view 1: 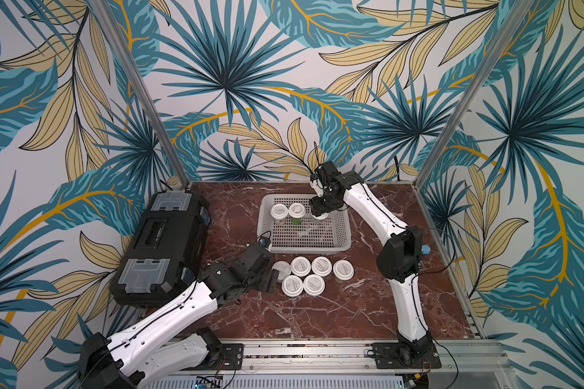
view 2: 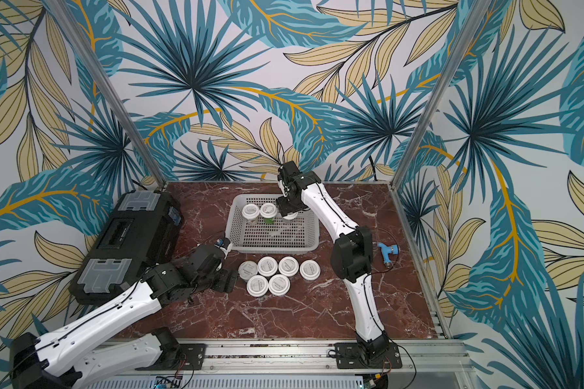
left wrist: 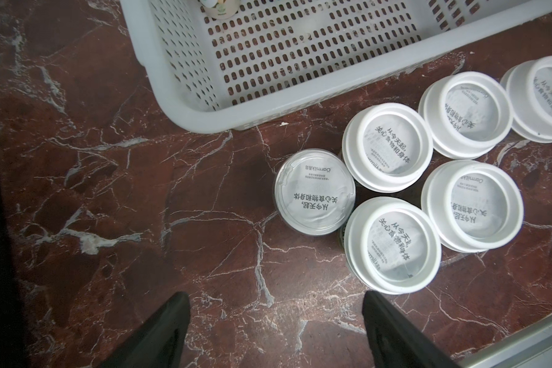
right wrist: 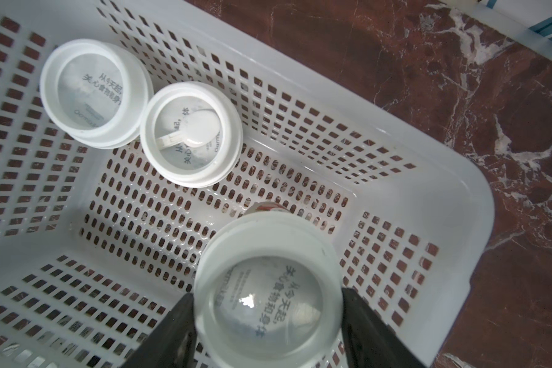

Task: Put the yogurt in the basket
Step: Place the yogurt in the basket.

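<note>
the yogurt cup (right wrist: 268, 280) in the black right gripper (right wrist: 267, 294) has a white lid with faint grey print, the basket (right wrist: 443, 191) around them is pale white with rows of small slots, and the table (right wrist: 427, 79) beneath is red-brown marble with white veins.

A robot-testing booth in a lab: blue-and-yellow leaf-printed wallpaper panels (view 1: 223, 84) close in three sides, framed by slim silver aluminium posts (view 1: 139, 94). Beneath the black fingers (left wrist: 160, 331) of the left gripper (left wrist: 275, 294) spreads a red-brown marble-patterned tabletop (view 1: 317, 313). Well nearer the camera than those fingers, a grooved silver aluminium mounting rail (view 1: 300, 348) carries the arms' black base plates (view 1: 385, 357), with what looks like a slotted grey cable duct (view 1: 273, 383) alongside.
</note>
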{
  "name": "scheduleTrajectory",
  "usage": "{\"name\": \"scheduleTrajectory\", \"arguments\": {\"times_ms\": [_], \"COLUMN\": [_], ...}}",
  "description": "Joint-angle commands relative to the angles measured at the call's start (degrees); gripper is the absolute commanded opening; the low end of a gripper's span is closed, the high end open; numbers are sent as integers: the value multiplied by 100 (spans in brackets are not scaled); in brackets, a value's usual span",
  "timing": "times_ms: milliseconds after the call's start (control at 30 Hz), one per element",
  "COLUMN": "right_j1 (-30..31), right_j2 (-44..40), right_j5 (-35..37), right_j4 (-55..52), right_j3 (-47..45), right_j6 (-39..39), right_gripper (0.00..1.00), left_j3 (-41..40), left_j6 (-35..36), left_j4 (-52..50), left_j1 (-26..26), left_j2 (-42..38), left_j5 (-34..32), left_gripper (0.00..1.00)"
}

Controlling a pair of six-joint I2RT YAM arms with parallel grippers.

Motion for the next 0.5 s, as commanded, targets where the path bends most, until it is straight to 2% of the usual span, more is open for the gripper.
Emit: {"name": "scheduleTrajectory", "arguments": {"times_ms": [0, 233, 467], "right_j1": [-66, -174, -203], "right_j2": [261, 702, 950], "right_j5": [-48, -103, -160], "right_j4": [-122, -112, 43], "right_j3": [294, 845, 952], "right_j6": [-112, -83, 1], "right_gripper": [70, 70, 70], "left_j3": [120, 329, 482], "left_j6": [74, 126, 183], "left_j4": [-36, -47, -21], "left_j1": [-16, -17, -20], "left_j2": [76, 262, 411], "left_j5": [-45, -64, -58], "left_gripper": [89, 89, 89]}}
